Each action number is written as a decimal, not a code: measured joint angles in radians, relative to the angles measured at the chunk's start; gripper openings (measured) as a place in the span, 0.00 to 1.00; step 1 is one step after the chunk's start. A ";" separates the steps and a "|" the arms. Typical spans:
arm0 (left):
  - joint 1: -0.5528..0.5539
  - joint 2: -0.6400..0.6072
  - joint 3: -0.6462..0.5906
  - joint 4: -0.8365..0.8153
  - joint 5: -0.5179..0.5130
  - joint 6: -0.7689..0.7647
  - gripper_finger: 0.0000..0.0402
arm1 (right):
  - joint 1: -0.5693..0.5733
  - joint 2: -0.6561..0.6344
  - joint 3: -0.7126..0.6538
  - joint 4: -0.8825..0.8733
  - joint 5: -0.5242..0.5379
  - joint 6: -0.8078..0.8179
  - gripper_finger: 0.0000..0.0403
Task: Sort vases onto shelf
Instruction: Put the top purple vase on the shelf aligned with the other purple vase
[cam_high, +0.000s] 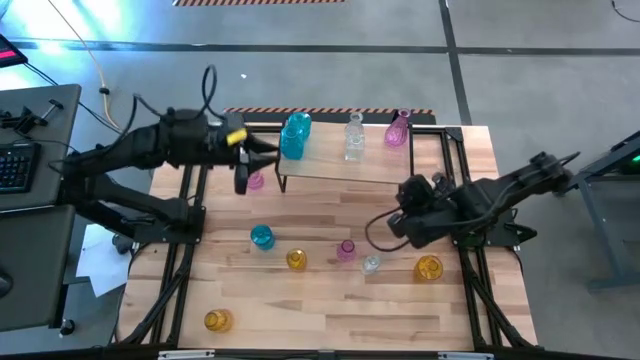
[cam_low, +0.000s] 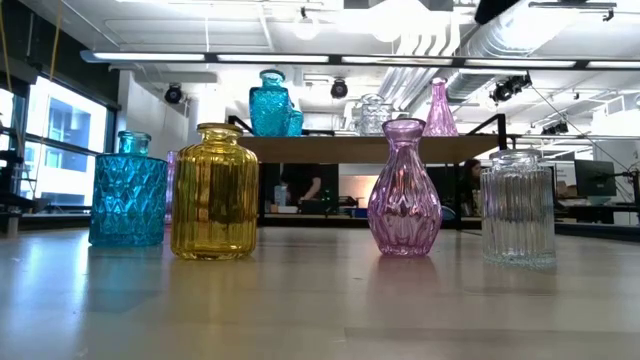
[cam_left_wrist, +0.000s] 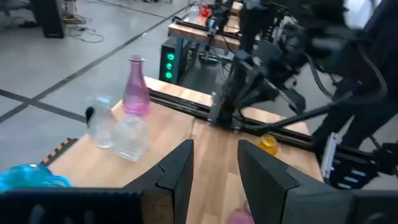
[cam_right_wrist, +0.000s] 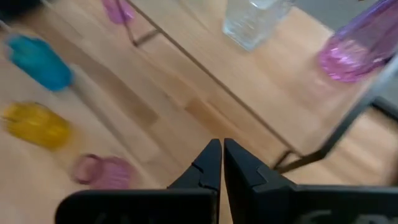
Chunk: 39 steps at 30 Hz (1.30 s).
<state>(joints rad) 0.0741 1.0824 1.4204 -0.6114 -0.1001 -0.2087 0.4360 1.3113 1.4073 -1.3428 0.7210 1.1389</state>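
The shelf (cam_high: 330, 165) stands at the table's far middle on thin black legs. On its board stand two teal vases (cam_high: 295, 135), two clear vases (cam_high: 354, 138) and a pink vase (cam_high: 398, 130). My left gripper (cam_high: 268, 152) hovers open at the shelf's left end with nothing between its fingers (cam_left_wrist: 180, 168). A small pink vase (cam_high: 255, 181) stands on the table just below it. My right gripper (cam_high: 408, 192) is shut and empty (cam_right_wrist: 217, 146), above the table by the shelf's near right corner. Several more vases stand on the table: teal (cam_high: 262, 237), yellow (cam_high: 296, 260), pink (cam_high: 346, 250), clear (cam_high: 371, 264).
Two more yellow vases stand on the table, one near the right arm (cam_high: 429, 267) and one at the near left corner (cam_high: 218, 320). In the low view the nearest vases are teal (cam_low: 128, 190), yellow (cam_low: 214, 192), pink (cam_low: 404, 190) and clear (cam_low: 518, 208).
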 joint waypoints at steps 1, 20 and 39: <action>-0.036 -0.001 0.000 0.000 -0.030 -0.006 0.29 | 0.006 -0.022 -0.018 0.034 0.003 0.007 0.00; -0.528 0.000 0.000 -0.248 -0.383 -0.025 0.29 | 0.036 -0.040 -0.107 0.517 0.038 0.006 0.00; -0.755 -0.180 -0.334 -0.269 -0.725 -0.458 0.29 | 0.144 -0.022 -0.107 0.415 0.262 0.121 0.00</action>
<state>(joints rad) -0.6811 0.9028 1.0863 -0.8807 -0.8255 -0.6666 0.5796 1.2893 1.2999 -0.9280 0.9827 1.2601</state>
